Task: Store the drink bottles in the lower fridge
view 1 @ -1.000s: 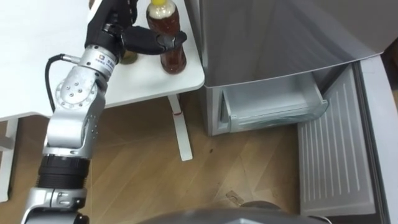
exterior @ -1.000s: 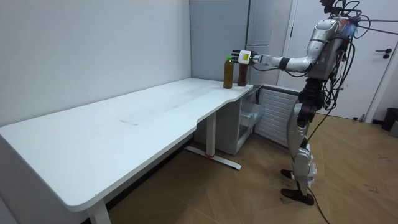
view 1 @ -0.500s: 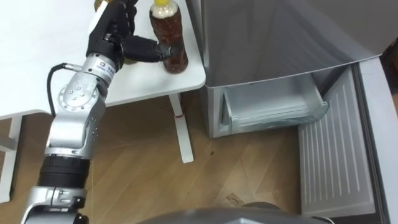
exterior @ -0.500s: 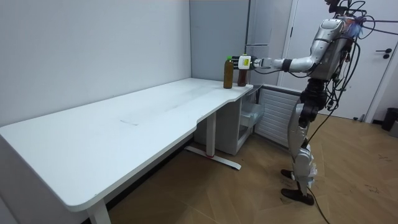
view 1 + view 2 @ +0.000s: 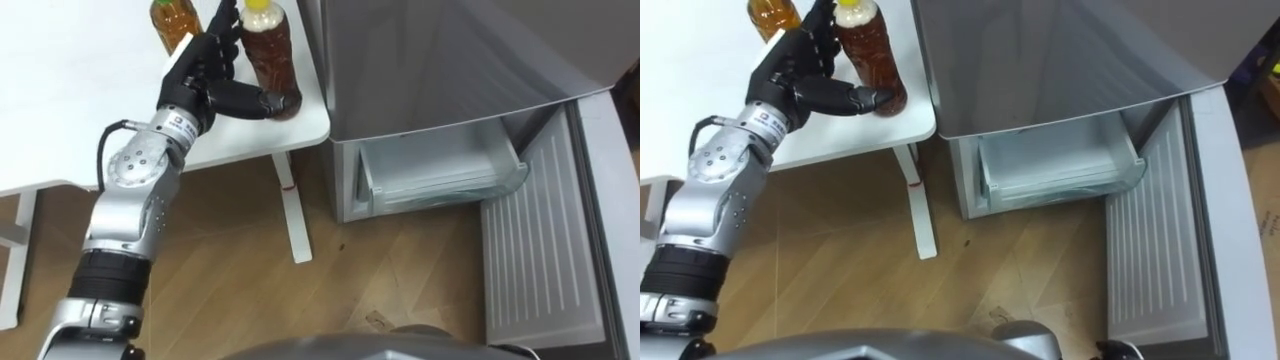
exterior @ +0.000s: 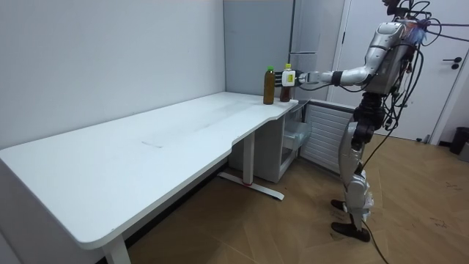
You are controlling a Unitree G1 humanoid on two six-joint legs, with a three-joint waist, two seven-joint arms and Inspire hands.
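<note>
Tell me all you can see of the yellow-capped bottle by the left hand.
The bottle looks like clear plastic, with a pale yellow cap, and is filled with a dark amber drink. It stands upright on the table's corner nearest the fridge, with a second bottle to its left. The left robot hand is open beside it, fingers straight, thumb lying across its lower front.
</note>
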